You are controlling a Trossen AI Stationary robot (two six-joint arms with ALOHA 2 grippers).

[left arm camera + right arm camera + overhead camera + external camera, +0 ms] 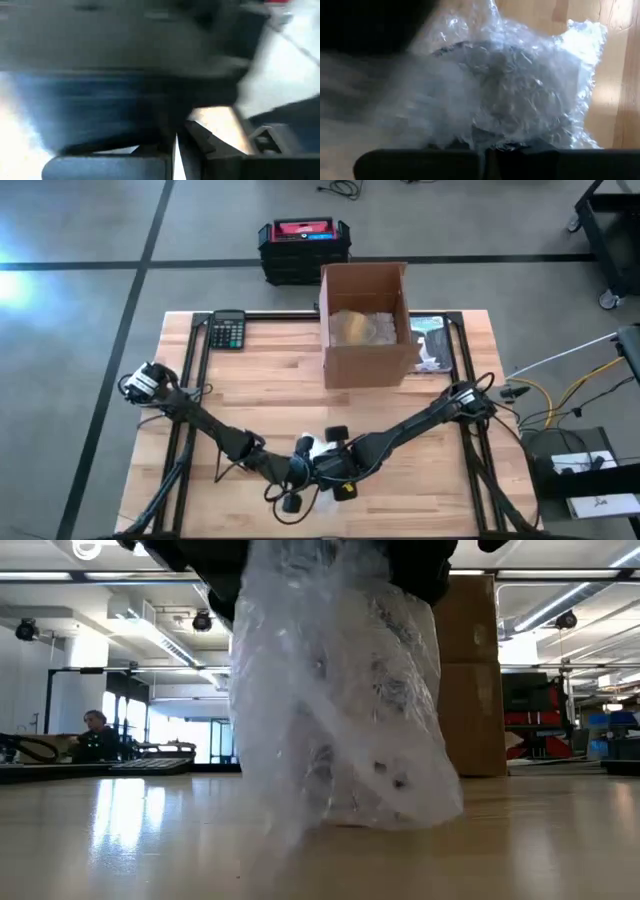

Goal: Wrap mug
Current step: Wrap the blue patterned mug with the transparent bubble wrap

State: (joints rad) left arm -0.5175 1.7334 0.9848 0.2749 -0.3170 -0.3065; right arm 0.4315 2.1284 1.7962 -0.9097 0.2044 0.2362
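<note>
The mug shows as a dark shape (485,85) inside a bundle of clear bubble wrap (340,710). The bundle stands on the wooden table near its front edge, at the middle (306,446). Both arms meet over it. My left gripper (298,470) is at the bundle's near left side and my right gripper (336,464) at its right side. In the low view dark gripper parts cover the bundle's top. Both grippers look shut on the wrap. My left gripper has a thin white sliver of bubble wrap (175,150) between its closed fingers; the left wrist view is blurred, so the part of the wrap does not show. My right gripper pinches the wrap's edge (485,145) between its two fingers, the wrapped mug just beyond them. The bundle's bottom (380,815) rests on the table.
An open cardboard box (365,325) with bubble-wrapped items stands at the table's far side, a calculator (228,332) at the far left, a clear packet (432,345) right of the box. A black and red case (303,245) lies on the floor beyond. A person (95,735) sits far off.
</note>
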